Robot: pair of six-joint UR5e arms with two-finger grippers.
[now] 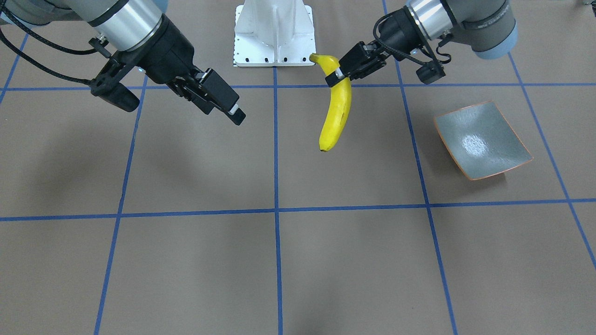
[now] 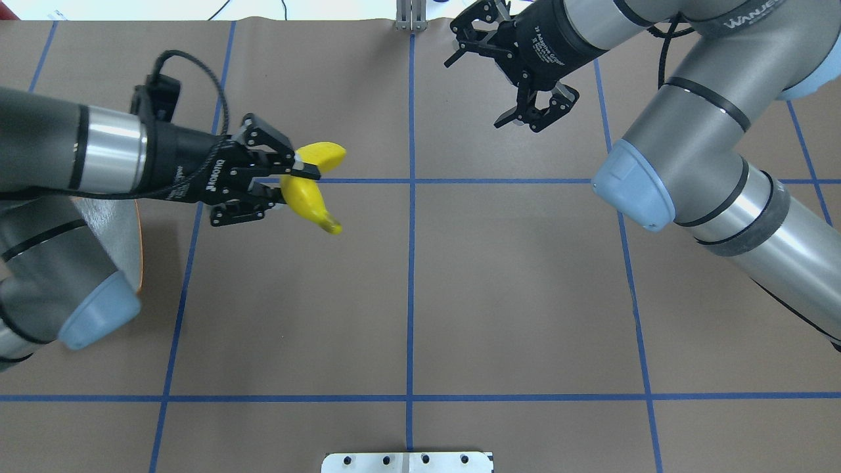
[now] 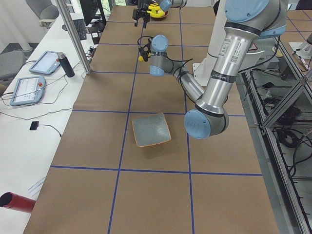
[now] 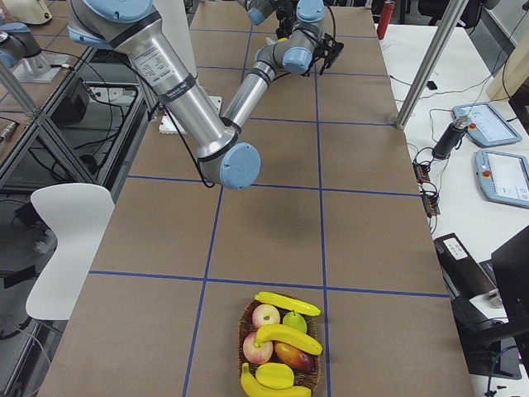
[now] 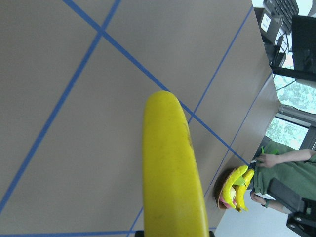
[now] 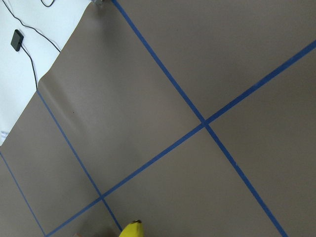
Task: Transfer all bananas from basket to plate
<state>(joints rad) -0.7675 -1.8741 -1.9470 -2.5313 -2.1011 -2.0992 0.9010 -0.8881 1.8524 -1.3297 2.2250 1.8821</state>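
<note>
Yellow banana (image 1: 336, 111) hangs over the table, pinched near its upper end by our left gripper (image 1: 337, 74) — apart from the plate (image 1: 482, 139). Our right gripper (image 2: 525, 118) hovers spread wide, holding nothing. Three more bananas (image 4: 288, 335) lie in the basket (image 4: 245, 324) — far end of the table.

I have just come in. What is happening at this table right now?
The robot's left tool is shut on a banana and holds it in the air above the middle of the table. The plate, on that arm's side, is empty. The right tool is open and holds nothing. More bananas lie with other fruit in the basket at the table's end on the robot's right.
</note>
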